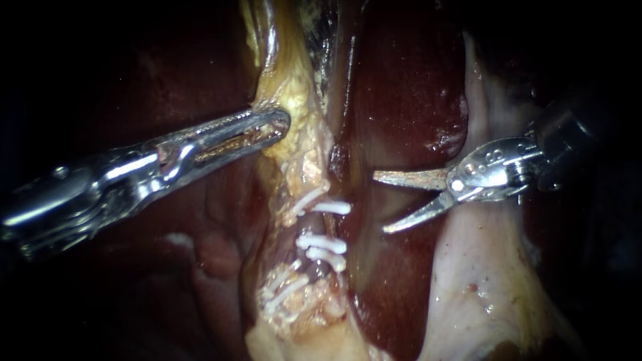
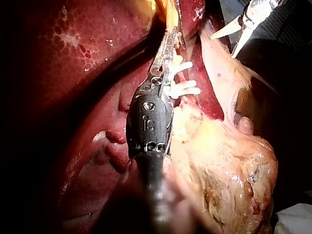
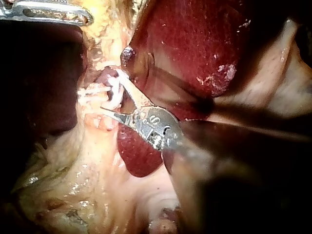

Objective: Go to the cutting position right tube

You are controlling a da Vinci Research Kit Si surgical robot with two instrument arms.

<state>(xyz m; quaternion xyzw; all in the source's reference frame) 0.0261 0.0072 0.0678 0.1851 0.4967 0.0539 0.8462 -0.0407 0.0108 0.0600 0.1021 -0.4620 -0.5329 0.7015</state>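
Note:
A strand of yellow fatty tissue (image 1: 294, 93) runs down the middle of the endoscope view. Below it lies a tube (image 1: 319, 226) crossed by several white clips (image 1: 322, 243). My left instrument (image 1: 281, 124) comes in from the left, its jaws shut on the edge of the yellow tissue above the clips. My right instrument (image 1: 379, 203) has two blades standing open, pointing at the clipped tube from the right with a gap of dark liver between. In the right wrist view its blades (image 3: 111, 92) sit close beside the clips (image 3: 95, 90). I cannot tell which tube is the right one.
Dark red liver (image 1: 401, 87) fills the background. A pale tissue flap (image 1: 481, 267) lies under the right instrument's shaft. More fatty tissue (image 1: 301, 307) sits below the clips. In the left wrist view the left instrument (image 2: 168, 41) reaches past the clips (image 2: 183, 88).

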